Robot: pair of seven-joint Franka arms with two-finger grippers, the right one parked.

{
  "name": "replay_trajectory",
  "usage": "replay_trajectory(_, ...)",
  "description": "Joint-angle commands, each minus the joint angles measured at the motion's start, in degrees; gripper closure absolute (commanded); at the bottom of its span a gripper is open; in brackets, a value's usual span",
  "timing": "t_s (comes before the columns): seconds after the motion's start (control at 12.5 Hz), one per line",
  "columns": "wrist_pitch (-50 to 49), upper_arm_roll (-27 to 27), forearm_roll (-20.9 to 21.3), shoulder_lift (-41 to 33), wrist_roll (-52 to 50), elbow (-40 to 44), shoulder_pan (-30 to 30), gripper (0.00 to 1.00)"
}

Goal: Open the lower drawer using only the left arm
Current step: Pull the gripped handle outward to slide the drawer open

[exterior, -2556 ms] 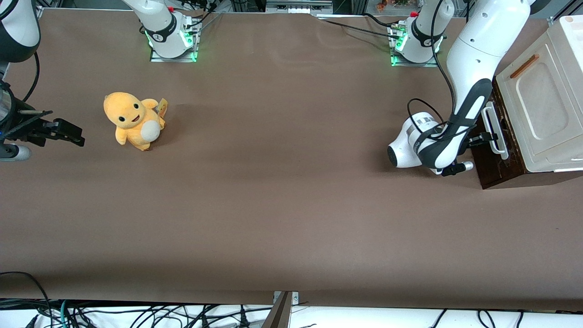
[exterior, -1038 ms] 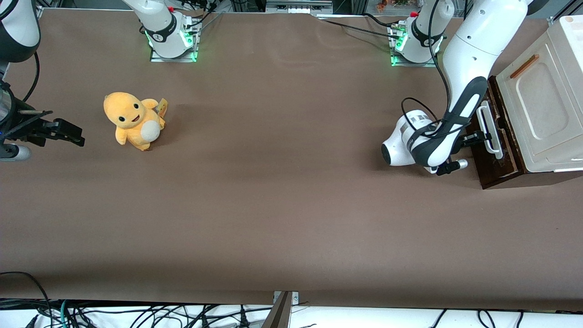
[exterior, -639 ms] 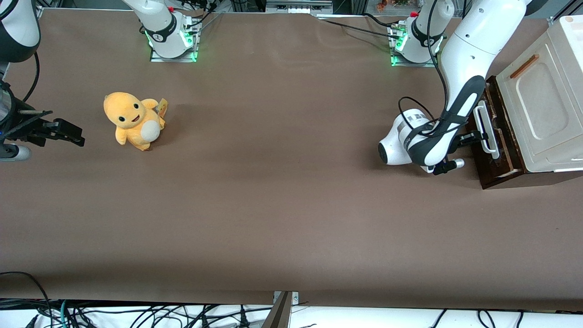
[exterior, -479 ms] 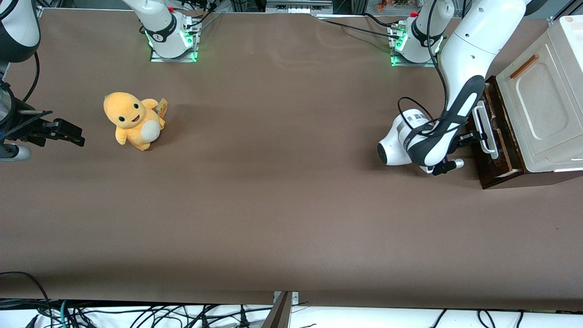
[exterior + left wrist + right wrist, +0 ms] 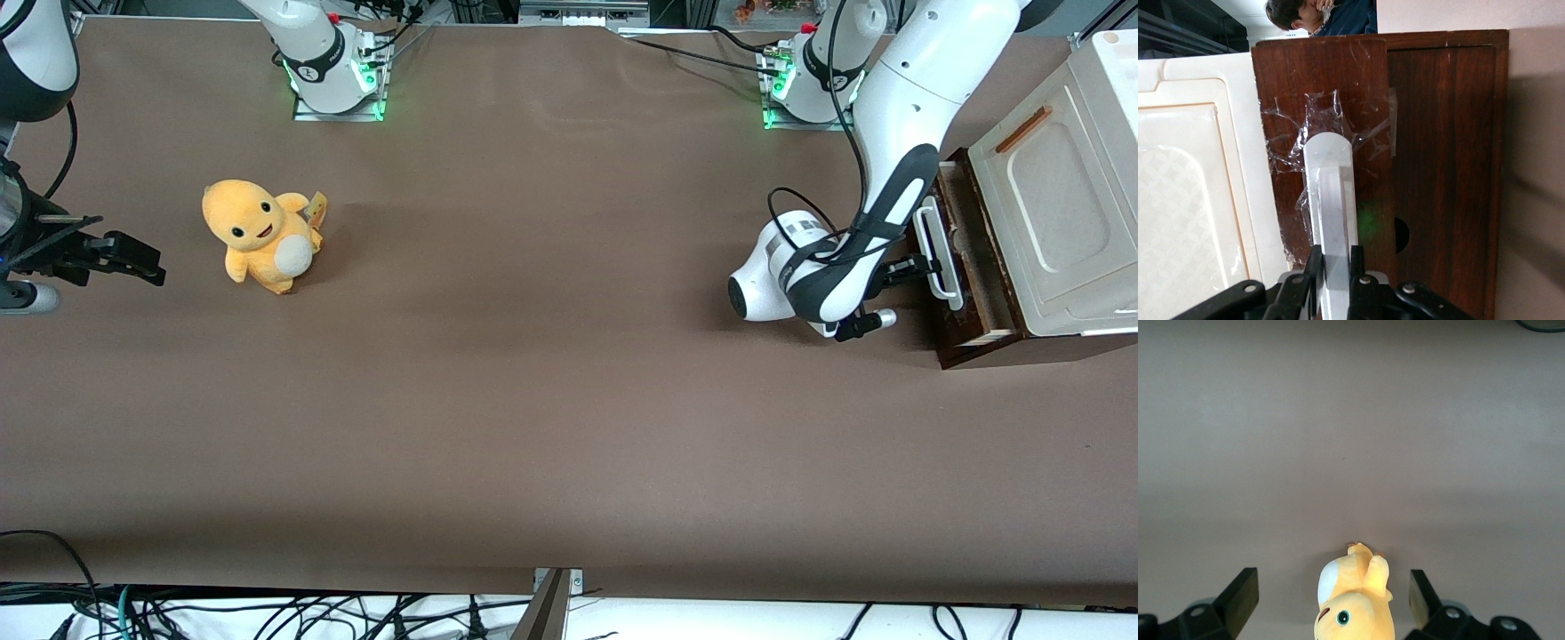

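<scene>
The lower drawer (image 5: 971, 267) has a dark brown wooden front (image 5: 1338, 120) and a white bar handle (image 5: 935, 253). It stands pulled partly out from under the cream cabinet (image 5: 1058, 196), so a strip of its pale wood inside shows. The left arm (image 5: 898, 116) reaches down in front of the drawer. Its small black gripper (image 5: 916, 267) is shut on the handle (image 5: 1331, 207), one finger pressed on each side of the bar (image 5: 1335, 267).
An orange plush toy (image 5: 260, 235) sits toward the parked arm's end of the table. The cream cabinet's upper panel carries a thin orange-brown handle (image 5: 1022, 130). Brown cloth (image 5: 551, 356) covers the table. Cables lie along the table's near edge (image 5: 267, 613).
The gripper has drawn the handle away from the cabinet, toward the parked arm's end of the table. The drawer has slid out further and more of its inside shows.
</scene>
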Motion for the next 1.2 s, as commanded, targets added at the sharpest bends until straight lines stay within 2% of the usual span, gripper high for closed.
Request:
replay_trajectory(0.0,-4.3,-0.5,-2.5,-1.4,1.8,2.0,-2.0,0.82)
replay_trajectory(1.12,-5.9,-0.9,-6.7,-1.2,1.6,4.6,-4.9,0.82)
